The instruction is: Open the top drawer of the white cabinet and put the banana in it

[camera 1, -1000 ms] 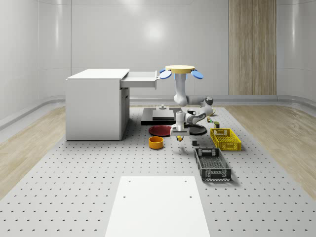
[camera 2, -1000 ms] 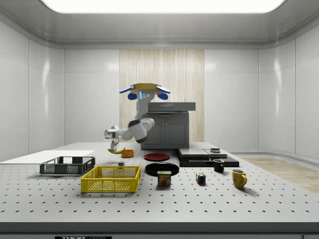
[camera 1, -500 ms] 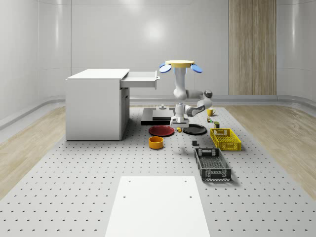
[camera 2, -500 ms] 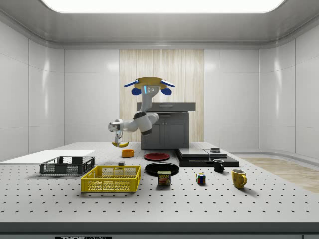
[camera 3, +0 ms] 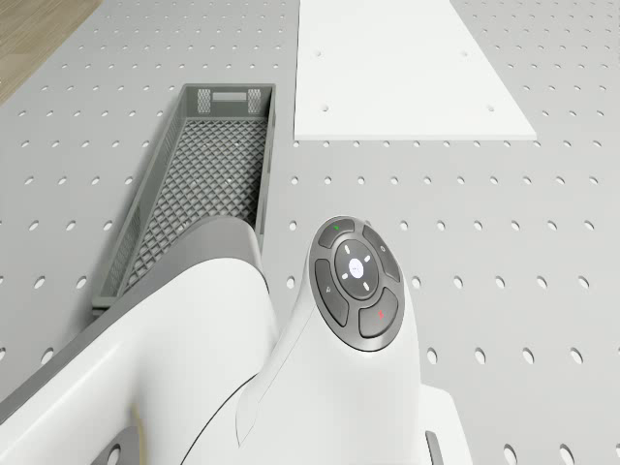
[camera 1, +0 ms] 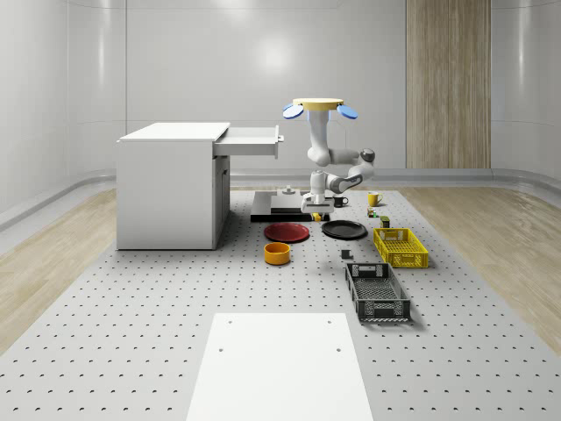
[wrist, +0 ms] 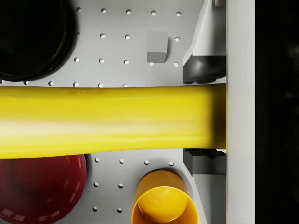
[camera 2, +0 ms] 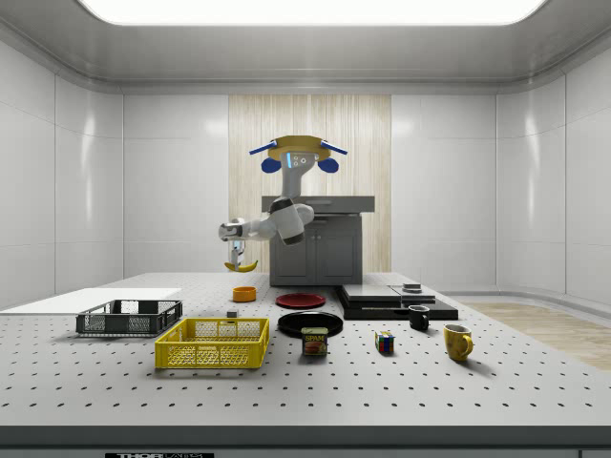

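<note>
Drone hovers above the grey perforated worktop, gripper clamped on the curved yellow banana.

My drone: flat yellow disc body, blue rotor pods at its sides, lit blue spot on the front. Arm is glossy white with grey joints. Wrist has a dark round button pad, 1 green mark, 1 red.

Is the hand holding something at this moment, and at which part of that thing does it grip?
Yes: the hand holds the banana, gripping it near its middle. The banana hangs in the air above the table.
</note>
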### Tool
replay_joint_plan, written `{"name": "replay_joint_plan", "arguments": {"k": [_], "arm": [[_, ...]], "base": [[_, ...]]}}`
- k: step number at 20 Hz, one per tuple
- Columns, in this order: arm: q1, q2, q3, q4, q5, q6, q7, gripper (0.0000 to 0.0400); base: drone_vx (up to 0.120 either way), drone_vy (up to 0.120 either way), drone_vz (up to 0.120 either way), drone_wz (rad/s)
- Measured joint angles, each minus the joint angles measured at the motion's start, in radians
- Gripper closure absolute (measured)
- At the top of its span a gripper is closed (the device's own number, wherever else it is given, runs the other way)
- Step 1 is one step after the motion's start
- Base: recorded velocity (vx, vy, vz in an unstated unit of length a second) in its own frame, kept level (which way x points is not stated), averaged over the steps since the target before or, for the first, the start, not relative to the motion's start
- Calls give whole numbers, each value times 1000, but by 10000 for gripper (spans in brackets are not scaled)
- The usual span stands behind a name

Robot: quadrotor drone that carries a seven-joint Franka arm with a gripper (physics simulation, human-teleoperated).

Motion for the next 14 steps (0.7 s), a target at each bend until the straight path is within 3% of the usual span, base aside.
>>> {"name": "replay_joint_plan", "arguments": {"k": [14], "arm": [[5, -12, -2, 1, -5, 11, -4, 210]], "base": [[-120, 0, 120, 0]]}}
